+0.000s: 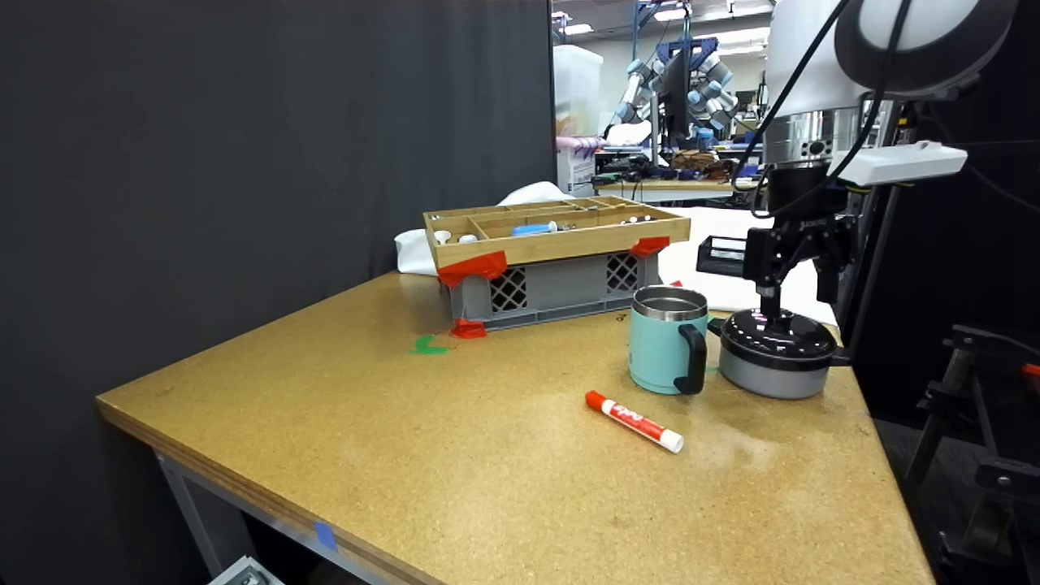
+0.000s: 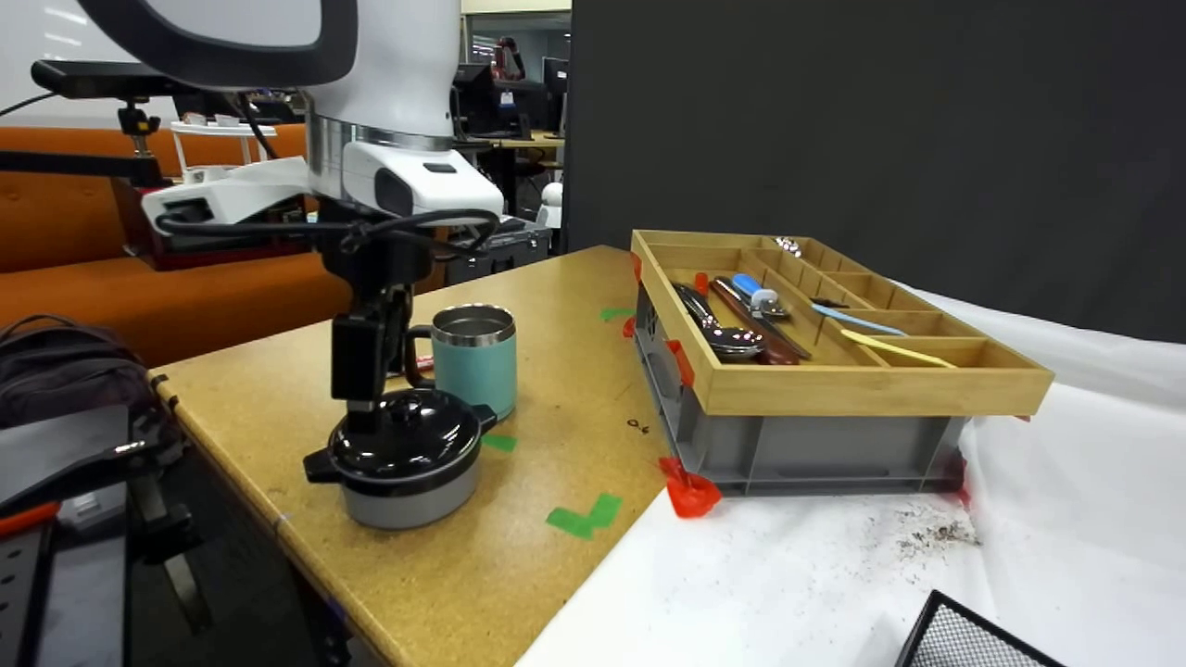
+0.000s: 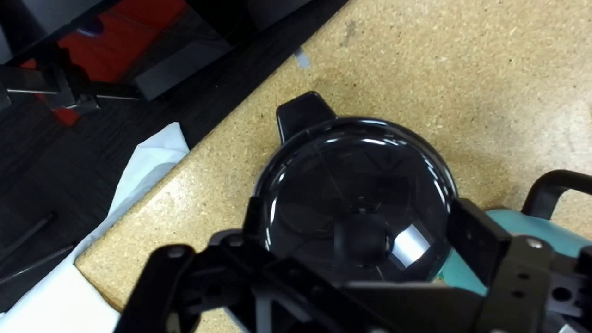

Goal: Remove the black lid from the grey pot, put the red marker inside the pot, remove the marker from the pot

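Red marker (image 1: 634, 422) lies on the table (image 1: 455, 455), apart from the grey pot (image 1: 772, 380) and left of it in an exterior view. Teal mug (image 1: 660, 349) upright, just left of the pot. Black lid (image 1: 784, 342) sits on the pot. Gripper (image 3: 357, 208) over the pot, jaws spread wide, grasping nothing; whether it touches the lid, cannot tell.

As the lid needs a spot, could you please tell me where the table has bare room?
In an exterior view, the widest bare patch of table lies between the marker, the green tape by the crate and the left edge; another lies below the marker. It's crowded where the mug stands close beside the pot, with the gripper over the lid.
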You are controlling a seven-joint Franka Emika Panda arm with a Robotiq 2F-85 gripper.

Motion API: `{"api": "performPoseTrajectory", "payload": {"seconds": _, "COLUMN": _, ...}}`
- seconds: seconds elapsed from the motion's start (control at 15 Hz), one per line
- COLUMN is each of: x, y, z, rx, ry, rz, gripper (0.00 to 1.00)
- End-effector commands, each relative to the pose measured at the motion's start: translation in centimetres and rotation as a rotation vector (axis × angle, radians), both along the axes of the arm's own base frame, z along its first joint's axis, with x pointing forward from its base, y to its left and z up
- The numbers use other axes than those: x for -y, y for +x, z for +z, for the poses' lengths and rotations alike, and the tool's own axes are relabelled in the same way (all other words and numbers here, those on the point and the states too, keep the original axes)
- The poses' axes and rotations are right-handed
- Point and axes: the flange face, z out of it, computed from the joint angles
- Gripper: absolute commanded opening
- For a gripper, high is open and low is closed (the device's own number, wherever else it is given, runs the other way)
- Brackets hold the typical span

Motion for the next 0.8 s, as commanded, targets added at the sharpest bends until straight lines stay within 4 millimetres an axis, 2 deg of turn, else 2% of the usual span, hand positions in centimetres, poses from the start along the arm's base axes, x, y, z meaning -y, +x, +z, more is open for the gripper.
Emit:
{"api": "performPoseTrajectory", "payload": {"seconds": 0.0, "x": -0.3, "y": 1.3, "z": -1.4, "rx": -0.011, "ry": 0.018, "rz": 0.035, "gripper": 1.00}}
{"api": "performPoseTrajectory", "payload": {"seconds": 0.13, "x": -0.1, "y": 1.8, "z": -2.1, "rx": -0.021, "ry": 0.025, "rz": 0.039, "gripper": 1.00}}
{"api": "performPoseTrajectory", "payload": {"seconds": 0.2, "x": 0.1, "y": 1.9, "z": -2.3, "rx": -0.018, "ry": 0.031, "rz": 0.038, "gripper": 0.75}}
{"api": "performPoseTrajectory", "payload": {"seconds": 0.27, "x": 0.3, "y": 2.1, "z": -2.5, "rx": -0.015, "ry": 0.037, "rz": 0.037, "gripper": 0.73}}
{"api": "performPoseTrajectory", "payload": {"seconds": 0.67, "x": 1.5, "y": 2.9, "z": -1.8, "rx": 0.009, "ry": 0.048, "rz": 0.015, "gripper": 0.31}}
{"api": "performPoseTrajectory", "payload": {"seconds": 0.73, "x": 1.5, "y": 2.9, "z": -1.8, "rx": 0.010, "ry": 0.049, "rz": 0.014, "gripper": 0.28}}
